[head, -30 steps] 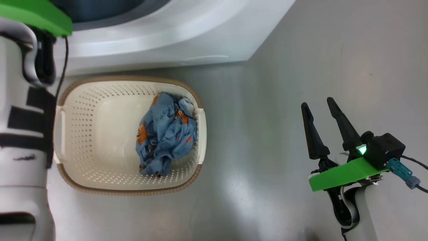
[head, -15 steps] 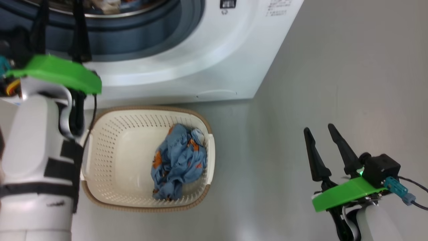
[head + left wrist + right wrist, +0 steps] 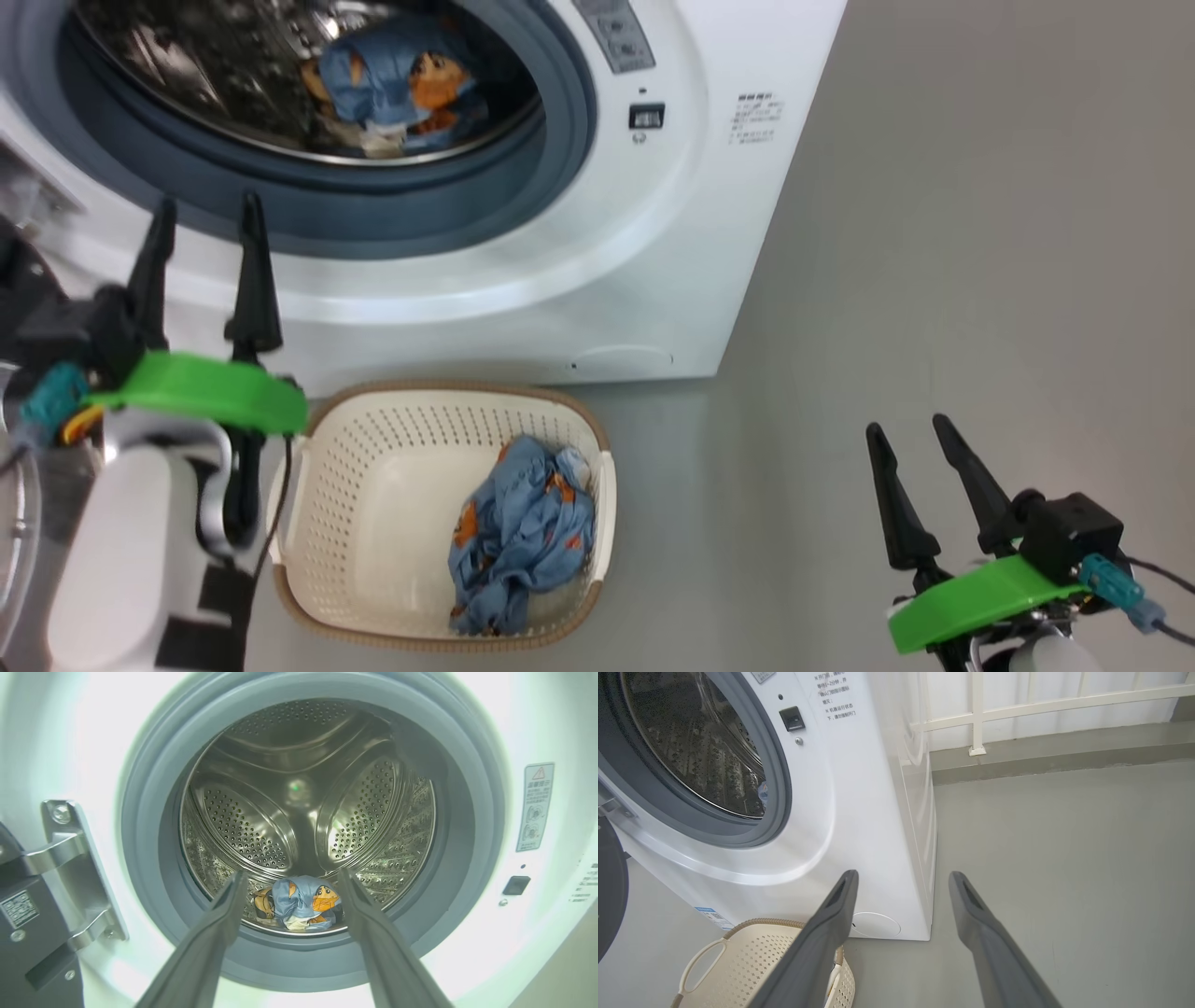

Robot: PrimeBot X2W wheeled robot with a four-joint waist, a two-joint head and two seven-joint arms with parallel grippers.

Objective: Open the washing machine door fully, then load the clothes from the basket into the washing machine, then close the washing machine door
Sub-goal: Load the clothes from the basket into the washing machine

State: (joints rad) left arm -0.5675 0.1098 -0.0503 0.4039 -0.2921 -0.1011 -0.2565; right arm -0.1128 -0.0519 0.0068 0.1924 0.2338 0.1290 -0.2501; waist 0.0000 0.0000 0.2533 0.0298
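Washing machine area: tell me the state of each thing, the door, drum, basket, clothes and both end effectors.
Door, swung open.
Drum, holds one blue garment.
Basket, upright on the floor, holds a bundle of blue clothes.
Left end effector, open, empty, facing the drum.
Right end effector, open, empty, above the floor.

Head camera is looking down on basket (image 3: 373, 504) and machine (image 3: 672, 243); left wrist is closely facing the drum (image 3: 299, 779); right wrist is seeing both.
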